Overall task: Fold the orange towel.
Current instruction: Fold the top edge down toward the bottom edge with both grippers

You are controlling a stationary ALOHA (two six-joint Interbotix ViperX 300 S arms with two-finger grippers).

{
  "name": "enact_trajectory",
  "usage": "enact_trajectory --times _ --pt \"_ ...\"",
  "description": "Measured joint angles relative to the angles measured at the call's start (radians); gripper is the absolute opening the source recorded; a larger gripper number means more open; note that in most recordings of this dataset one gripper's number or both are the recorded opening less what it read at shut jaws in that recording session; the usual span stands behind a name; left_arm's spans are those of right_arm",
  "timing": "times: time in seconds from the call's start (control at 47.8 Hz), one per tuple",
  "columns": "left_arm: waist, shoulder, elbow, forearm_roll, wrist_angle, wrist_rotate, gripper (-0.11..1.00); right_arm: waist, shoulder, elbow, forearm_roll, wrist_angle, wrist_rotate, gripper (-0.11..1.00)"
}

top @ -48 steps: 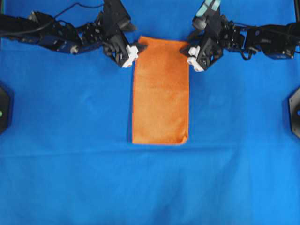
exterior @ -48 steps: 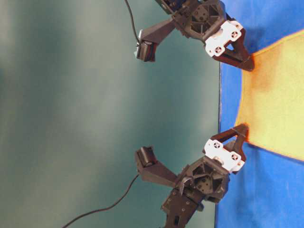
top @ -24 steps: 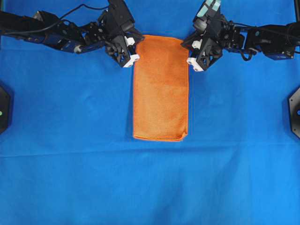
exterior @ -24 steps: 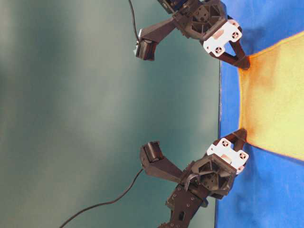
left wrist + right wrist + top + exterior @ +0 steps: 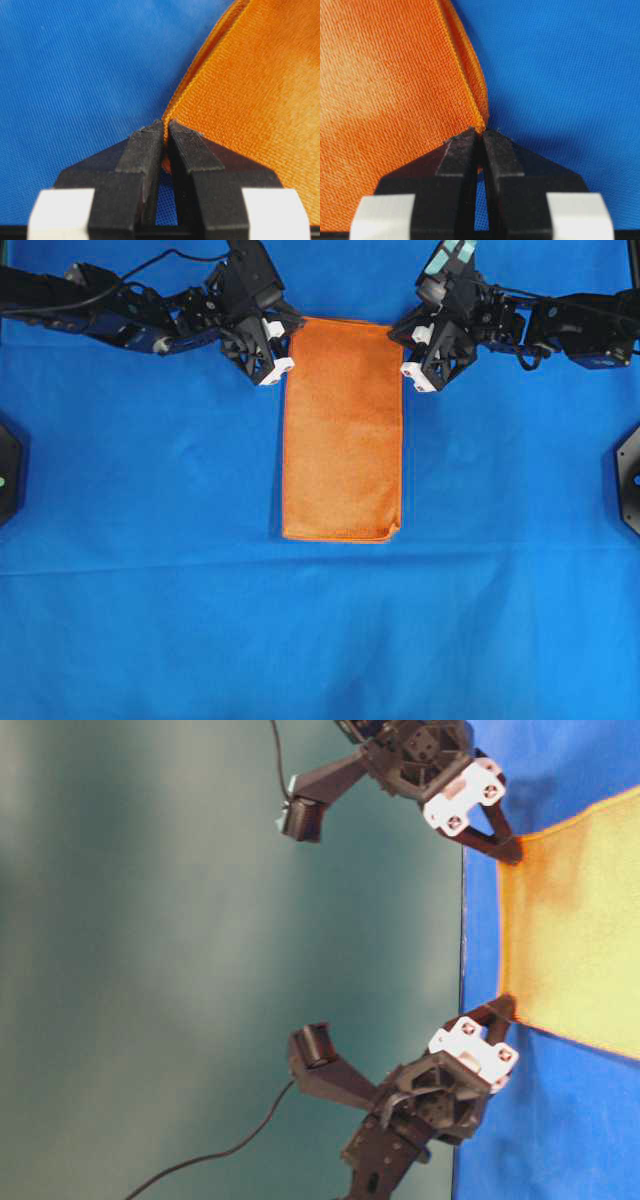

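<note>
The orange towel [image 5: 342, 430] lies on the blue cloth as a long strip, doubled over, with its short ends far and near. My left gripper [image 5: 291, 332] is shut on the towel's far left corner. The left wrist view shows the hem [image 5: 250, 85] pinched between the black fingertips of that gripper [image 5: 165, 125]. My right gripper [image 5: 398, 336] is shut on the far right corner, and the right wrist view shows the orange edge [image 5: 385, 90] caught at its tips [image 5: 481, 131]. In the table-level view the towel's far edge [image 5: 570, 930] runs straight between both grippers.
A large blue cloth [image 5: 150, 540] covers the whole table under the towel. Dark fixtures sit at the left edge [image 5: 8, 470] and right edge [image 5: 628, 475]. Both arms reach in from the far corners.
Both grippers were open beside the far corners and have closed on them. The towel's far edge is now drawn straight and its near end has slid slightly away.
</note>
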Motion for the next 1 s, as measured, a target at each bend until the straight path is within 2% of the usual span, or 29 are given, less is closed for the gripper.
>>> enact_trajectory --times 0.126,0.335,0.712,1.005 --pt "0.003 -0.034 0.008 0.000 0.000 0.005 0.03 0.000 -0.041 0.000 -0.002 0.015 -0.003 0.02" --pt "0.008 -0.048 0.006 -0.002 0.000 0.063 0.03 -0.003 -0.054 0.000 -0.002 0.026 -0.003 0.02" --pt "0.002 -0.086 0.012 -0.002 0.034 0.066 0.03 0.000 -0.066 0.003 0.000 0.026 0.009 0.02" --pt "-0.086 -0.218 0.072 0.000 0.086 0.064 0.03 0.106 -0.181 0.041 0.031 0.080 0.011 0.02"
